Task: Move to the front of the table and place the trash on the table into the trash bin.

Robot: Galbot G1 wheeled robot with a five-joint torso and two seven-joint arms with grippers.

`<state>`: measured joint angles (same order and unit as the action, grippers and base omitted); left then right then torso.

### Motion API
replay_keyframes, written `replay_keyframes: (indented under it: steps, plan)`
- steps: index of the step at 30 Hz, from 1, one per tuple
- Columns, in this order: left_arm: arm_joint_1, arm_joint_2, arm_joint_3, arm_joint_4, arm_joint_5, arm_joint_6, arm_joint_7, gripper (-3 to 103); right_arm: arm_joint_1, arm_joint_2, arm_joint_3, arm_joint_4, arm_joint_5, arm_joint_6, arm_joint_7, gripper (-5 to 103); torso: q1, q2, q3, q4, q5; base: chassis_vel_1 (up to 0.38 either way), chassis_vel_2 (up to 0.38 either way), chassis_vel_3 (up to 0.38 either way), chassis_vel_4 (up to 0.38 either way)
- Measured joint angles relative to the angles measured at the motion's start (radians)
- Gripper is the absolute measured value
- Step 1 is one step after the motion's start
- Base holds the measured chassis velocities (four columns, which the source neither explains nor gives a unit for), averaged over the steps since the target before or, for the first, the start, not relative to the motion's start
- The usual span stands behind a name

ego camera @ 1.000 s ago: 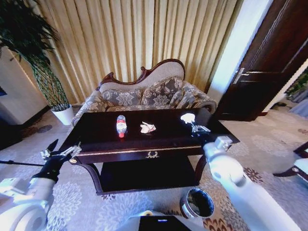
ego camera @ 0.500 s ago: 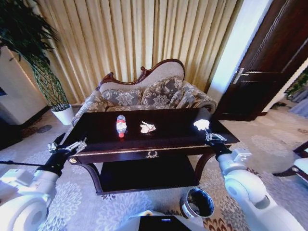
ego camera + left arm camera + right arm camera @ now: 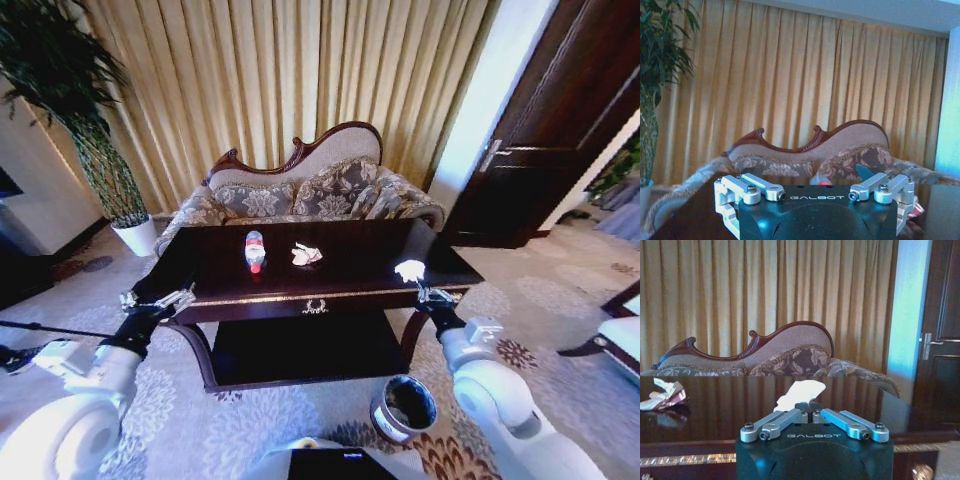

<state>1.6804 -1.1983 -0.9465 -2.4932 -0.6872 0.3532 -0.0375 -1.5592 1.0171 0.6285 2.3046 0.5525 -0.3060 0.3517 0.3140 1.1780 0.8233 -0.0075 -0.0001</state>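
1. Centre of the head view: the table, dark and glossy, gold emblem on its front edge, lower shelf beneath; a carved floral sofa right behind it against the gold curtains.
2. Lower left of the head view: the left arm reaching up from the bottom corner, white forearm angled toward the table's left front corner, the left gripper level with that corner and just off the tabletop edge. In the left wrist view, left gripper with fingers spread wide, nothing between them.
3. Lower right of the head view: the right arm rising from the bottom edge, elbow bent, wrist pointing up toward the table's right front corner, the right gripper at the table's front edge. In the right wrist view, right gripper with fingertips brought together, pinching a white paper wad; same wad seen in the head view just above the fingers, over the right front part of the table.
4. Bottom centre-right of the head view: the trash bin, round and dark, on the carpet in front of the table, beside the right forearm.
5. Upper middle of the tabletop: the bottle, red-capped, lying on its side.
6. Just right of the bottle: a crumpled wad, white and beige, resting on the tabletop, apart from the bottle.
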Motion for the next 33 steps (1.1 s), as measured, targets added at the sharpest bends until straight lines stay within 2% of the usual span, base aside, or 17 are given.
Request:
replay_keyframes:
  steps: [11,16,20,21,23,24,27,29,31,33]
  plan:
    - [0.040,-0.026,0.027,-0.006,0.027,-0.005,0.000,100,-0.026,0.001,0.004,-0.021,0.006,0.004,-0.011,0,0.000,0.000,0.000,0.0002,0.0001,0.075,-0.072,-0.083,0.073]
    - [0.041,-0.024,0.021,-0.006,0.027,-0.006,0.000,100,-0.049,0.011,0.011,-0.132,0.001,0.003,-0.043,0,0.000,0.000,0.000,0.0000,0.0000,0.000,0.000,0.000,0.000]
    - [0.043,-0.024,-0.005,-0.007,0.014,-0.007,0.000,100,-0.013,0.022,-0.021,-0.414,-0.110,0.034,-0.101,0,0.000,0.000,0.000,0.0001,0.0002,0.000,0.000,0.000,0.000]
    - [0.043,-0.024,-0.005,-0.007,0.014,-0.007,0.000,100,-0.013,0.022,-0.021,-0.414,-0.110,0.034,-0.101,0,0.000,0.000,0.000,0.0001,0.0002,0.000,0.000,0.000,0.000]
    - [0.046,-0.034,-0.008,-0.007,0.014,-0.007,0.000,100,0.026,0.033,-0.053,-0.604,-0.158,0.071,-0.117,0,0.000,0.000,0.000,0.0000,0.0005,0.000,0.000,0.000,0.000]
    - [0.046,-0.034,-0.008,-0.007,0.014,-0.007,0.000,100,0.026,0.033,-0.053,-0.604,-0.158,0.071,-0.117,0,0.000,0.000,0.000,0.0000,0.0005,0.000,0.000,0.000,0.000]
    - [0.041,-0.038,0.005,-0.007,0.018,-0.008,0.001,100,0.092,0.052,-0.080,-0.805,-0.184,0.095,-0.126,0,0.000,0.000,0.000,0.0000,0.0006,0.000,0.000,0.000,0.000]
    - [0.040,-0.038,0.008,-0.007,0.018,-0.008,0.001,100,0.100,0.054,-0.082,-0.827,-0.183,0.095,-0.127,0,0.000,0.000,0.000,0.0001,0.0005,0.000,0.000,0.000,0.000]
    - [0.030,-0.038,0.027,-0.007,0.022,-0.008,0.001,100,0.151,0.067,-0.101,-0.950,-0.175,0.092,-0.142,0,0.000,0.000,0.000,-0.0001,0.0001,0.000,0.000,0.000,0.000]
    - [0.027,-0.039,0.034,-0.007,0.024,-0.008,0.001,100,0.171,0.074,-0.106,-0.988,-0.181,0.088,-0.146,0,0.000,0.000,0.000,-0.0001,0.0001,0.000,0.000,0.000,0.000]
